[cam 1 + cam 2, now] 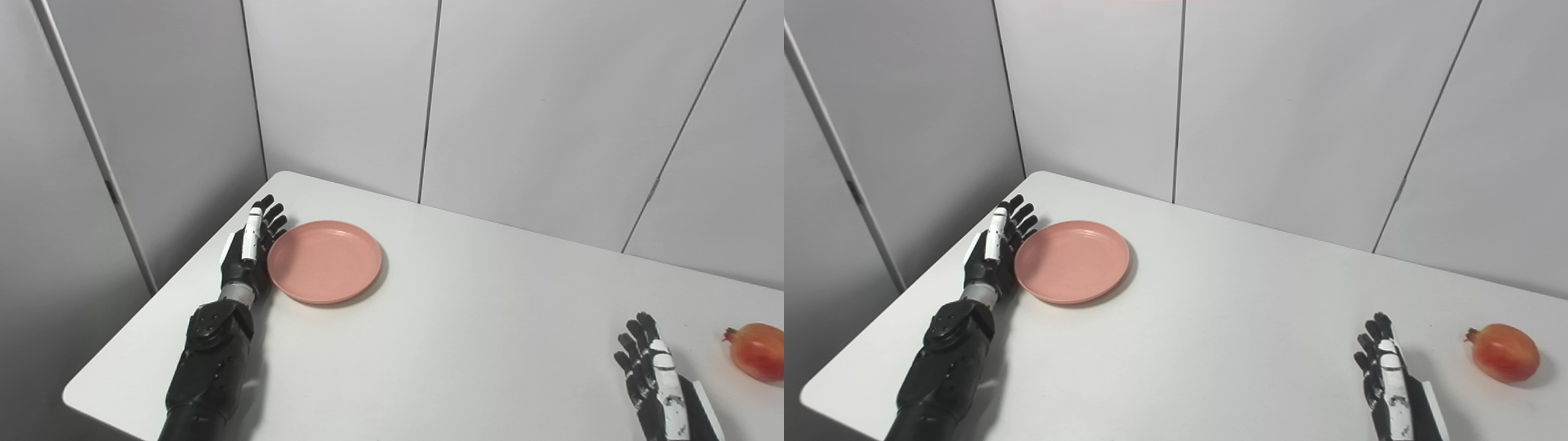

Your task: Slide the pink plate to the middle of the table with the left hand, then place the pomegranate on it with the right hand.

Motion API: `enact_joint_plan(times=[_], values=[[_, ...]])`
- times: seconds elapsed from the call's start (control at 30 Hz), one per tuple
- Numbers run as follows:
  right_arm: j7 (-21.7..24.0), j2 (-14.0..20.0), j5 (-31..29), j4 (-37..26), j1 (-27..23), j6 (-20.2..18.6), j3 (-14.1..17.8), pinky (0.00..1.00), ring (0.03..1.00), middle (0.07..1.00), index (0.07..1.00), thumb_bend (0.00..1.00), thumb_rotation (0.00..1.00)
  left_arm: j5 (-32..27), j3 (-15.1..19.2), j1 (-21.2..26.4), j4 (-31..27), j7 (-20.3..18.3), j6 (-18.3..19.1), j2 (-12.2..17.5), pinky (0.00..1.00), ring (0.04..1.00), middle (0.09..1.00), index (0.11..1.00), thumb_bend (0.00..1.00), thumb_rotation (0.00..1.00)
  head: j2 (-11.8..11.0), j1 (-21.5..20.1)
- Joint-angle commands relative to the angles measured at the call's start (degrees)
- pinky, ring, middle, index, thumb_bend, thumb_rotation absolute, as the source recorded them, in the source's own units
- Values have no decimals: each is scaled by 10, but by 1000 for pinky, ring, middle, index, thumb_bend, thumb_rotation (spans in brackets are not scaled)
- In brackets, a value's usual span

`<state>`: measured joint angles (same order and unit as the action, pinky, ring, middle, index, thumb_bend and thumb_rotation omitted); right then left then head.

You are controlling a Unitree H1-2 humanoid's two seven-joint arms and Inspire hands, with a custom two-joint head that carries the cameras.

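Left eye view: left hand [250,245] (fingers spread, empty) touches pink plate [324,262] rim near table [429,343] edge.

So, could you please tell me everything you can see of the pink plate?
The pink plate is round and shallow, salmon pink with a matte, plastic-like look and a low raised rim. It is empty and lies flat, right side up, on the white table, toward the table's far left corner. The left hand, open with fingers straight, stands against its left edge; whether they actually touch cannot be told. Nothing else is near it.
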<state>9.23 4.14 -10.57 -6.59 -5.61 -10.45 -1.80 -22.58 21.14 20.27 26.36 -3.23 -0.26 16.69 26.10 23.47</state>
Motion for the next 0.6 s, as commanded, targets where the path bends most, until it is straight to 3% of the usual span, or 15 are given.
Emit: enact_joint_plan(times=[0.0, 0.37, 0.57], values=[[0, -4, 0, -16, -15, 7, 1, 1000, 1000, 1000, 1000, 133, 1000, -5, -3, 11, -8, -11, 10, 3, 931, 931, 927, 912, 361, 1000, 2, -2], [-4, -5, 17, -14, -16, 11, -3, 1000, 1000, 1000, 1000, 138, 1000, -4, -6, 18, -31, 8, 44, -18, 922, 920, 917, 907, 342, 1000, 8, -14], [-4, -9, 17, -13, -15, 12, -2, 1000, 1000, 1000, 1000, 149, 1000, -6, -20, 11, -54, -7, 56, -27, 946, 940, 940, 927, 353, 1000, 13, -23]])
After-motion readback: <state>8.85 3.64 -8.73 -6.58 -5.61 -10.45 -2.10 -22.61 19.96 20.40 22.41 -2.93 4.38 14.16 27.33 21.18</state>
